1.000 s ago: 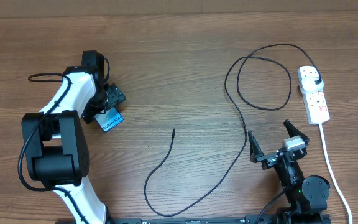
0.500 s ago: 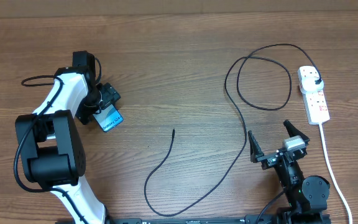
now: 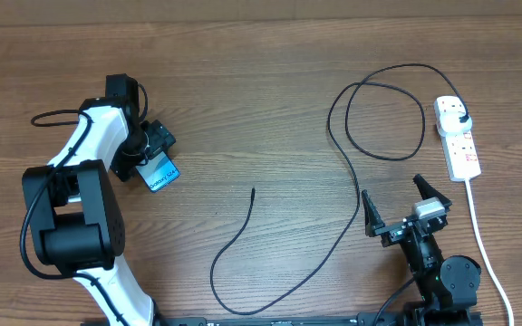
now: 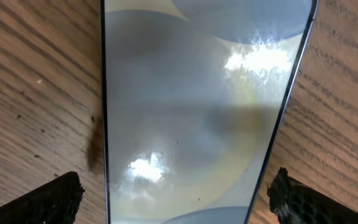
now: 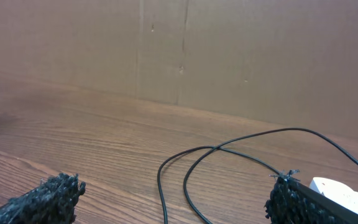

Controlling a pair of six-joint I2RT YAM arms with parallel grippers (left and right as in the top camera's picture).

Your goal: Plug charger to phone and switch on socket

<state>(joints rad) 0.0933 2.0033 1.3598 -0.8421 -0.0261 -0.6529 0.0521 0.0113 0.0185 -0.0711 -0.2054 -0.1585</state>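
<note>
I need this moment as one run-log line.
left gripper open, astride phone | right gripper open, empty | charger tip free, away from phone | plug in socket

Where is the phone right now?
In the overhead view the phone lies on the left side, between the left gripper's open fingers, far from the socket at right.

The brown wooden counter (image 3: 261, 81) is matt, with fine grain lines and tiny dark specks. The slim phone with the blue screen (image 4: 191, 112) has smooth, shiny glass that throws back bright spots of light. On each side of the phone, the black fingertips (image 4: 48, 199) of the left tool (image 4: 178, 200) look rough and bumpy, like a net. Far from the phone, the white plastic power strip (image 3: 459, 140) looks smooth. The long thin black cable (image 3: 384, 158) looks smooth and dull. The brown cardboard wall (image 5: 229, 56) is flat and matt.
</note>
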